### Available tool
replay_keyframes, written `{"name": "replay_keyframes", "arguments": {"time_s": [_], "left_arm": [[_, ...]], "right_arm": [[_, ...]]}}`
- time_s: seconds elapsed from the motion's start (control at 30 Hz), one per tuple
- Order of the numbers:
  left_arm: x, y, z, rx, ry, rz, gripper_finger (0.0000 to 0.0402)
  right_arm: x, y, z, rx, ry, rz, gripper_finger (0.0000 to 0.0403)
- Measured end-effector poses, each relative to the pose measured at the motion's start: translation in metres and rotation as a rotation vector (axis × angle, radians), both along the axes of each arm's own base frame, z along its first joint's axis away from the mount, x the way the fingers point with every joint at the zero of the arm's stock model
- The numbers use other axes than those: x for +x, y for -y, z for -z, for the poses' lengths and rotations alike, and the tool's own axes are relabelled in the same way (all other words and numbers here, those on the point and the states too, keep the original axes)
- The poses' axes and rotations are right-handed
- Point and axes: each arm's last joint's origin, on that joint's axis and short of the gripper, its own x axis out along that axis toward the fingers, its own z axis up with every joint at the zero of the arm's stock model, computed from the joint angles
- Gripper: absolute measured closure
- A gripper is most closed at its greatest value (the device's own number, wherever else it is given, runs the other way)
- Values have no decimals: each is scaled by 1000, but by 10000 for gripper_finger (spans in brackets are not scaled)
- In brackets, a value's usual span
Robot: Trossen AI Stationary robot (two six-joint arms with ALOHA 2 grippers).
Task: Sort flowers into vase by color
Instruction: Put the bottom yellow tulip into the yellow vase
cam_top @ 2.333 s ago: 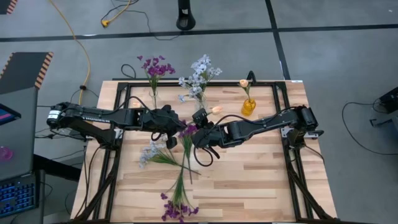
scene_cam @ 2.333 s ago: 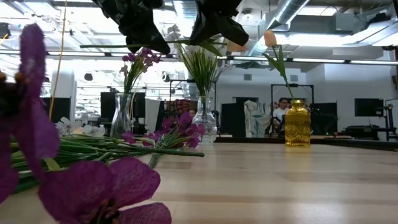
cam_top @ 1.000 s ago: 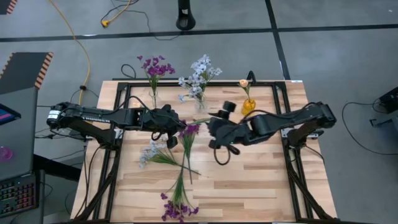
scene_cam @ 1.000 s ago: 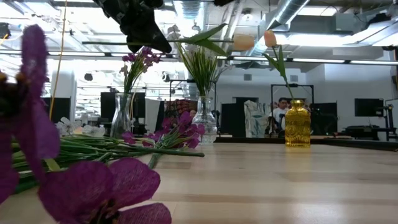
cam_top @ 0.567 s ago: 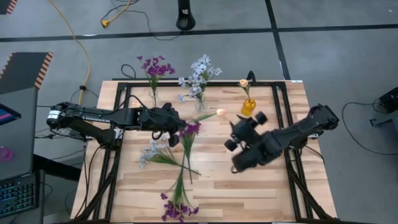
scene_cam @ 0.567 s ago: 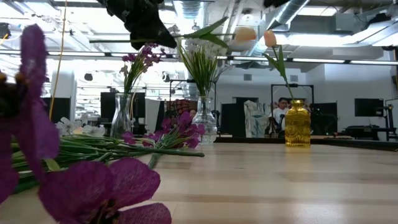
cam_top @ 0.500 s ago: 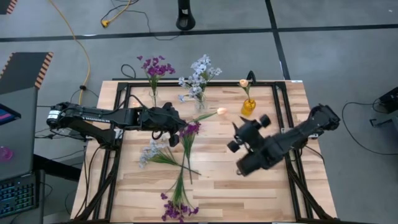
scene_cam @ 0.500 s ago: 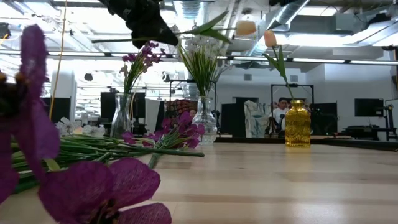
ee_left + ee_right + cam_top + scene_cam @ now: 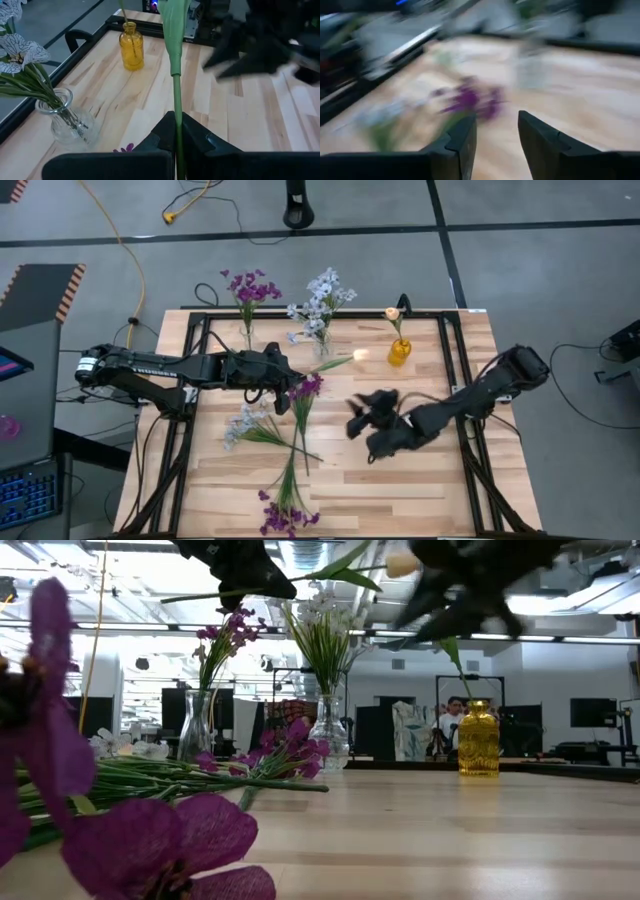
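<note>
Peach bud sprig (image 9: 340, 362), clenched in the left fingers (image 9: 175, 131), lies level, bud toward the yellow vase (image 9: 399, 352); right fingers (image 9: 540, 137) released.

Grey concrete floor (image 9: 520, 290) crossed by dark seams, yellow cable (image 9: 128, 252) snaking over it, hazard-striped mat (image 9: 40, 288) off to one side, plus bright ceiling strip lights (image 9: 560, 602) and a seated person (image 9: 455, 720) way back.

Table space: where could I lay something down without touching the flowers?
The near right corner of the table, in front of the right gripper, is bare wood. The left half is crowded: loose purple flowers and pale sprigs. Along the far edge stand three vases, including the yellow vase.
</note>
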Motion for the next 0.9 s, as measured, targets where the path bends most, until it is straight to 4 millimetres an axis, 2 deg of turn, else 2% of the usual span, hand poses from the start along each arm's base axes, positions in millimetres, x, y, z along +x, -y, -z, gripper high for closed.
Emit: {"name": "replay_keyframes", "arguments": {"time_s": [0.1, 0.17, 0.3, 0.4, 0.47, 0.53, 0.63, 0.7, 0.9], "left_arm": [[0, 0, 0, -3, 0, -2, 401], [0, 0, 0, -6, 1, -3, 401], [0, 0, 0, -15, 7, -8, 401], [1, 0, -2, -14, 28, -8, 401], [2, 0, -5, -4, 55, -3, 401], [3, 0, -8, 0, 86, -2, 401], [5, 0, -12, 2, 130, 2, 401], [5, 0, -13, 2, 148, 2, 401], [6, 1, -15, -4, 170, 18, 401]], "right_arm": [[20, 10, -5, -40, 69, -235, 250], [24, 20, -7, -94, 127, -326, 259], [18, 43, 8, -147, 193, -324, 275], [12, 59, 19, -145, 326, -299, 282], [9, 66, 21, -185, 426, -342, 284], [11, 71, 17, -251, 542, -408, 284], [17, 79, 20, -327, 629, -480, 284], [21, 83, 22, -345, 656, -503, 284], [41, 91, 14, -406, 685, -497, 284]]}}
